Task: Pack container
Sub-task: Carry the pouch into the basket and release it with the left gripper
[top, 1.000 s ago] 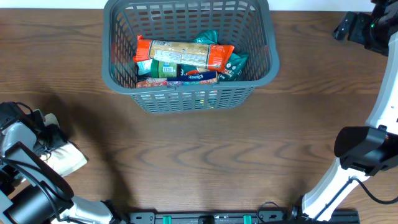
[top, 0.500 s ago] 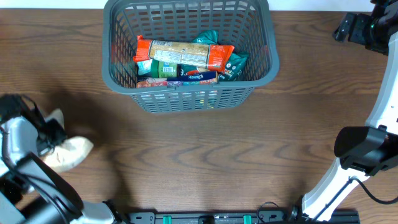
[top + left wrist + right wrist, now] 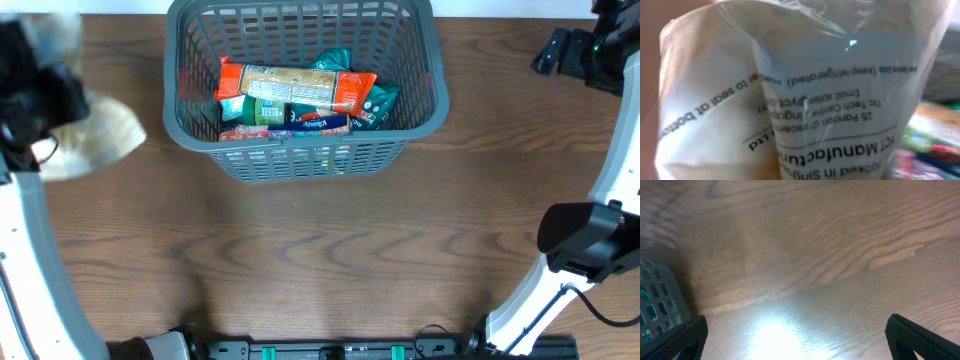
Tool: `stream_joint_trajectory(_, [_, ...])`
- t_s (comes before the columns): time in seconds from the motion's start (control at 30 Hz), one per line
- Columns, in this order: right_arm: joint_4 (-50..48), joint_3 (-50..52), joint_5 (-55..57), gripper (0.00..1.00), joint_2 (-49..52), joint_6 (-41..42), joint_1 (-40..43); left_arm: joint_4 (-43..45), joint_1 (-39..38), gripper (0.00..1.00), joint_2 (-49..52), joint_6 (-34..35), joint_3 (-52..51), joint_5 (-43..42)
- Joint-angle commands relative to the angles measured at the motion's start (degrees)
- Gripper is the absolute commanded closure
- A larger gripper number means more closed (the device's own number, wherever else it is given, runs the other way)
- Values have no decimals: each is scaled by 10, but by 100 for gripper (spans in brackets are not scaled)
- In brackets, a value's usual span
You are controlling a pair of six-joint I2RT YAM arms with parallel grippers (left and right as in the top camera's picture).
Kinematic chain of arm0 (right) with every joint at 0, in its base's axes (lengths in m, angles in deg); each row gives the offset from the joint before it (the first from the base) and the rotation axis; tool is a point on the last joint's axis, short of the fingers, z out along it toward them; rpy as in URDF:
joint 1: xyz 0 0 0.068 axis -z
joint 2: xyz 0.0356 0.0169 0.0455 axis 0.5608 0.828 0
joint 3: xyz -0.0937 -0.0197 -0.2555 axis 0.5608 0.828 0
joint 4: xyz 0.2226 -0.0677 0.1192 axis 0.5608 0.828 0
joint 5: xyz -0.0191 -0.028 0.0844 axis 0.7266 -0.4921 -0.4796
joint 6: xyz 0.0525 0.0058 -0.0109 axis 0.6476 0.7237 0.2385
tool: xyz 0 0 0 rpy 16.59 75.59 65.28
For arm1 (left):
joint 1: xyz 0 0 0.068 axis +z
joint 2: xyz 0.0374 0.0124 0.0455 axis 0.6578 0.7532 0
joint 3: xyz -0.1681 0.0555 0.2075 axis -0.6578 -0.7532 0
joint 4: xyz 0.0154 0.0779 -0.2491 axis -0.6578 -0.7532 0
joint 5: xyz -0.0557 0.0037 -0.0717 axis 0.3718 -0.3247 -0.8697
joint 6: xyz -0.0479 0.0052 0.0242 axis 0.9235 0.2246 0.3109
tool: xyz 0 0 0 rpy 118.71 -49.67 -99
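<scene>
Spanning the view, wood-grain table bears container.

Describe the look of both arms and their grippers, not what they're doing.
Both arms have smooth white links: left arm, right arm. The right arm carries a rounded black joint housing and a thin black cable near its base. Its fingers are matte black; the left gripper is a dark blur.

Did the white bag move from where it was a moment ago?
Yes. In the overhead view the bag was well below and left of the basket; now it is level with the basket's left wall, just beside it.
</scene>
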Motion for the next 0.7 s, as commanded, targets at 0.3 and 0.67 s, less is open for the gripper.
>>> stream_joint_trajectory(0.3, [-5,81,2,1,7,5,8,117,-264,94,58,-385,44,-40])
stream_joint_trajectory(0.67, [-2,85,2,1,7,5,8,196,-310,94,247,-537,44,-44])
